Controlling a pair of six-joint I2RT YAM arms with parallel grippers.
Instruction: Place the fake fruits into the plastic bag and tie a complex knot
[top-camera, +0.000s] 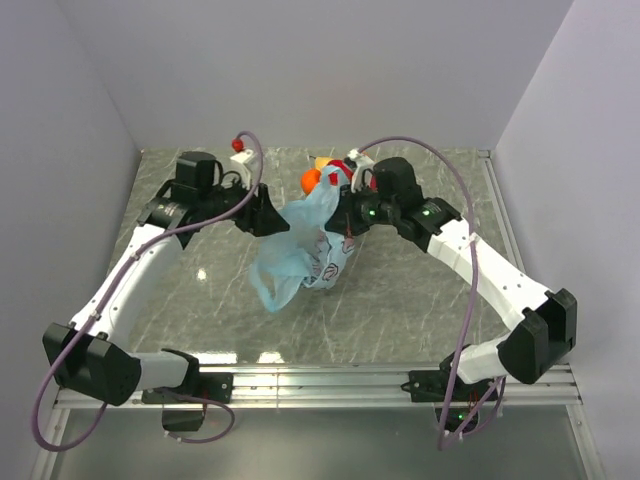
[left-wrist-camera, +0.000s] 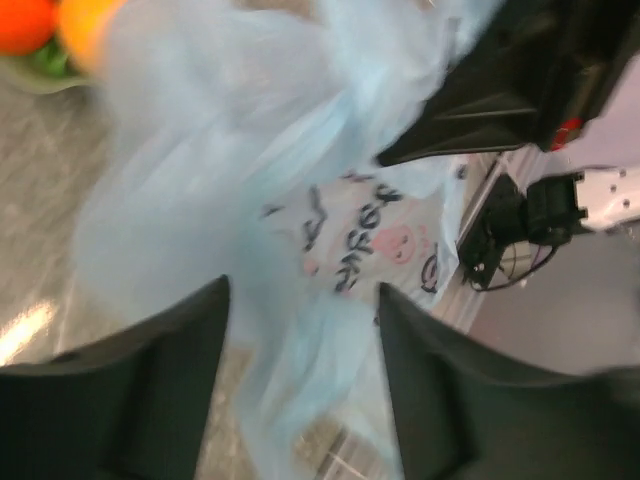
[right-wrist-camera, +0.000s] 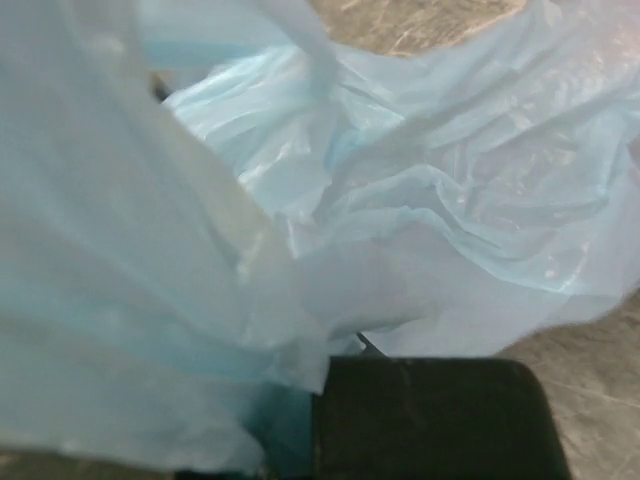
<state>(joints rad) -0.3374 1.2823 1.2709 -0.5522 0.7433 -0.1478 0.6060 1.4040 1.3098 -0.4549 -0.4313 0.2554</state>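
1. Plastic bag (top-camera: 300, 250), pale blue and crumpled, hangs off the tips of my right gripper. Its upper end rises at those fingertips, and the rest sags below them toward the table (top-camera: 420, 290).
2. My left fingers (left-wrist-camera: 150, 390) are spread, with blurred blue film running through the gap between them. I cannot tell whether it touches either pad.
3. Ahead of that hand, the bag's printed face shows pink and dark lettering (left-wrist-camera: 360, 240).
4. Beyond the bag, past both sets of fingertips, the fake fruits (top-camera: 312, 180) sit outside it. An orange-red one and an orange one rest on a pale green plate (left-wrist-camera: 35, 75).
5. My right gripper (top-camera: 342, 214) meets the plastic bag's top edge from the other side, facing my left hand across a short stretch of film.
6. Its fingers (right-wrist-camera: 430, 420) are pressed together, pinching the film, which drapes over them and fills the right wrist view.
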